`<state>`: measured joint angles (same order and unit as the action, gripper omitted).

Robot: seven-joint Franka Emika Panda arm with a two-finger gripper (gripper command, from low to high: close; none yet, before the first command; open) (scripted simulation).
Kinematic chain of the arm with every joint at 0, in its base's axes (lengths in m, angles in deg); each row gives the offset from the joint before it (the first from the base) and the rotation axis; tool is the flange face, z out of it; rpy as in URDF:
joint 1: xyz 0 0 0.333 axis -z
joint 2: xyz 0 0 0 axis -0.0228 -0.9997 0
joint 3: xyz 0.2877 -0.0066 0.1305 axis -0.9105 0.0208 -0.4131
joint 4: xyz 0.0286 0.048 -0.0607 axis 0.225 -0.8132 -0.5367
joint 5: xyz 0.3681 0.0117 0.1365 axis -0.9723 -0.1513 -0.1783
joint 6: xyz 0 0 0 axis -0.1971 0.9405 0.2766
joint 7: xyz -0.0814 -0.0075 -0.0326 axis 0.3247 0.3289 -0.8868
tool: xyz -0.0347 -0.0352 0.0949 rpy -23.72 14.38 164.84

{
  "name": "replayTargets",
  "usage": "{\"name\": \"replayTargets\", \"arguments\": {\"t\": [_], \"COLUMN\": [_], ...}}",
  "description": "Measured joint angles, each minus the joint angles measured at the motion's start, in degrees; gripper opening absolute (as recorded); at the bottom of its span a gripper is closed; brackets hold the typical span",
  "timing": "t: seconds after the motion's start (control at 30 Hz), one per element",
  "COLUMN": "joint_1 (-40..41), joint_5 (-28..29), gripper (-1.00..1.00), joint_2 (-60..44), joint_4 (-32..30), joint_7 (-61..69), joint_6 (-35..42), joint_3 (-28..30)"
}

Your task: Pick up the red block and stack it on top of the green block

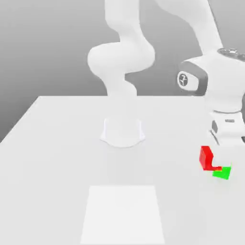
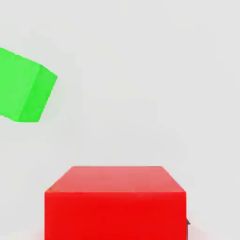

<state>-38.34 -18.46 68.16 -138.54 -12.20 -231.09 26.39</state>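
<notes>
The red block (image 1: 206, 158) is at the exterior view's right, directly under my gripper (image 1: 216, 143), which is shut on it. The white hand above it reaches down from the upper right. In the hand view the red block (image 2: 115, 201) looms large and close, held at the hand. The green block (image 1: 222, 172) rests on the white table just to the exterior view's right of the red one and slightly nearer the front, clear of it. In the hand view the green block (image 2: 23, 86) lies off to one side, turned at an angle to the red block.
The arm's round white base (image 1: 122, 132) stands mid-table. A paler square patch (image 1: 123, 213) marks the table (image 1: 57, 143) near its front edge. The blocks sit close to the frame's right border.
</notes>
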Motion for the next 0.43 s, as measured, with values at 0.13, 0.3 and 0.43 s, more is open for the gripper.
{"name": "replayTargets", "arguments": {"t": [0.13, 0.3, 0.43], "joint_1": [-6.2, -6.8, -7.1], "joint_5": [0.2, 5.8, 6.9], "gripper": [-1.00, -1.00, 1.00], "joint_2": [0.4, -8.7, -10.3], "joint_4": [-0.2, 0.2, 0.2], "joint_7": [1.3, -2.5, -3.3], "joint_6": [0.2, -8.4, -9.8], "joint_3": [-3.0, -1.6, -1.1]}}
